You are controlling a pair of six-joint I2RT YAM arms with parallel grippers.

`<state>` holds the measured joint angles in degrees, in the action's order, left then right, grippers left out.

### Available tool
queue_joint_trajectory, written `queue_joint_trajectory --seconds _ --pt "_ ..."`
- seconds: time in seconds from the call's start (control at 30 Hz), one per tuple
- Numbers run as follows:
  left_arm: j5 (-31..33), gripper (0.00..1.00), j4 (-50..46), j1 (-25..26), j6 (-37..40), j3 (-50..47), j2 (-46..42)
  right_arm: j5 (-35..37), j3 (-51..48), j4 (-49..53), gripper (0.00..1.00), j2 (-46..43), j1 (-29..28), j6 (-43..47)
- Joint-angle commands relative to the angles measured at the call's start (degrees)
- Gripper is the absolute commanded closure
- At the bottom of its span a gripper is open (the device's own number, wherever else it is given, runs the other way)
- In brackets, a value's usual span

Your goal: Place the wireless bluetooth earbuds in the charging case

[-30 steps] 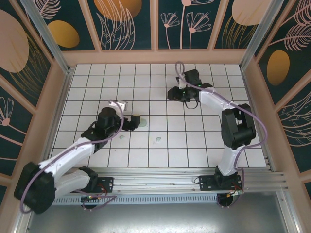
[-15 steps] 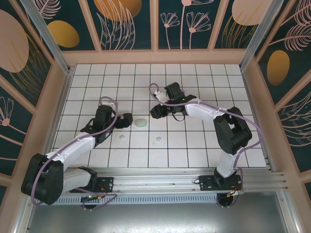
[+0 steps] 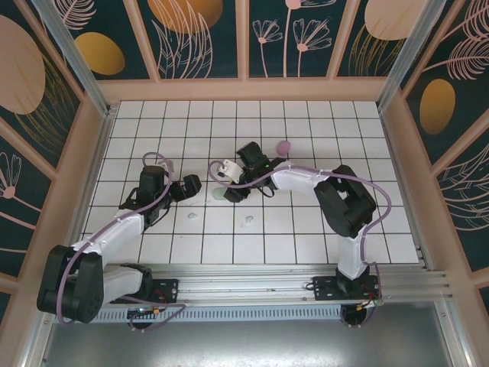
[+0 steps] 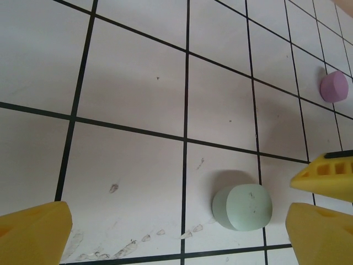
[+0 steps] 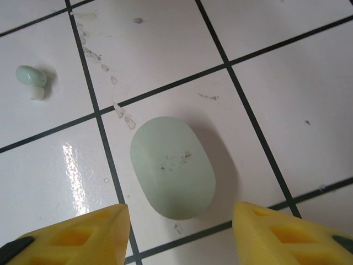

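Up front, two mint earbuds [image 3: 192, 217] lie on the tabletop [image 3: 306, 229]. Just beyond, the right gripper [image 5: 180, 208] hangs released, fingers spread either side of the mint charging case [image 5: 172, 167]; the left gripper [image 4: 176, 212] gapes empty beside it. Farther back sits a purple case [image 3: 283, 145].

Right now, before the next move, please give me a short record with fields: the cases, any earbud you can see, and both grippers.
mint green oval plastic case: lying on the white tiled table, looks closed
pale purple rounded plastic case: on the table farther back, apart from both grippers
small mint green earbud: loose on a tile, outside the case
left gripper: open, holding nothing
right gripper: open, a finger on each side of the mint case, no contact visible
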<state>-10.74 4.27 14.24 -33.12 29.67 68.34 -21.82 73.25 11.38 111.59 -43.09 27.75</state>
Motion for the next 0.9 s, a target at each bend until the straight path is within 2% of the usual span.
queue_joint_trajectory --seconds 0.0,0.87 --pt "-1.48 0.01 1.18 -0.48 -0.15 1.92 1.32 0.6 2.75 2.53 0.48 1.92 -0.76 5.32" --pt "-1.93 0.02 1.07 -1.2 2.63 4.23 6.77 4.51 11.35 9.66 0.51 10.76 -2.53 11.39"
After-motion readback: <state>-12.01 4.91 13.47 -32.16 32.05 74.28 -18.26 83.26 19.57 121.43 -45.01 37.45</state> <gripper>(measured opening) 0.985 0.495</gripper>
